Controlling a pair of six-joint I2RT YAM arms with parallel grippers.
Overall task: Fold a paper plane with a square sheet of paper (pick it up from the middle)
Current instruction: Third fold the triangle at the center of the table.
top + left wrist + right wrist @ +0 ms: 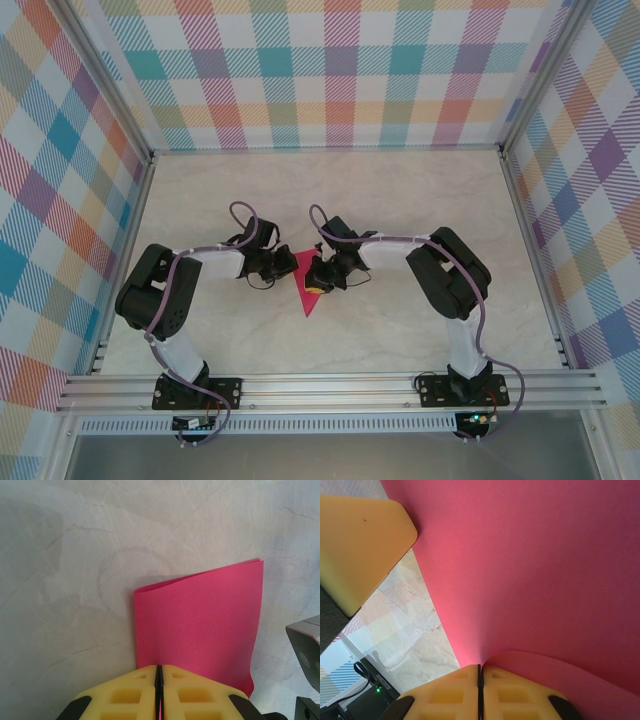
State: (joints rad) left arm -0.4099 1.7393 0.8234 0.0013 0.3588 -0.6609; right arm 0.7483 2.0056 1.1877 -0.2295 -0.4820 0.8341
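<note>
The square sheet of paper [306, 290] is held between the two arms near the middle of the marble table [400, 200]. It is folded over on itself, so from above it reads as a narrow pink-red wedge with its tip aimed at 6 o'clock, toward the arm bases. The left gripper [284, 266] comes at it from 9 o'clock and the right gripper [322, 274] from 3 o'clock, and the two nearly meet over the sheet's upper part.

On the left wrist view the yellow fingers [130, 690] are pressed together with a sliver of pink in the seam, clamped on the sheet's near edge. The doubled paper runs toward 12 o'clock, its two layers gaping slightly along the far edge. On the right wrist view that gripper's jaws are likewise closed tight on the paper, which curls out of the pinch toward 3 o'clock and spreads across the frame. One yellow finger of the left gripper sits at 10 o'clock there, right against the sheet's edge.
</note>
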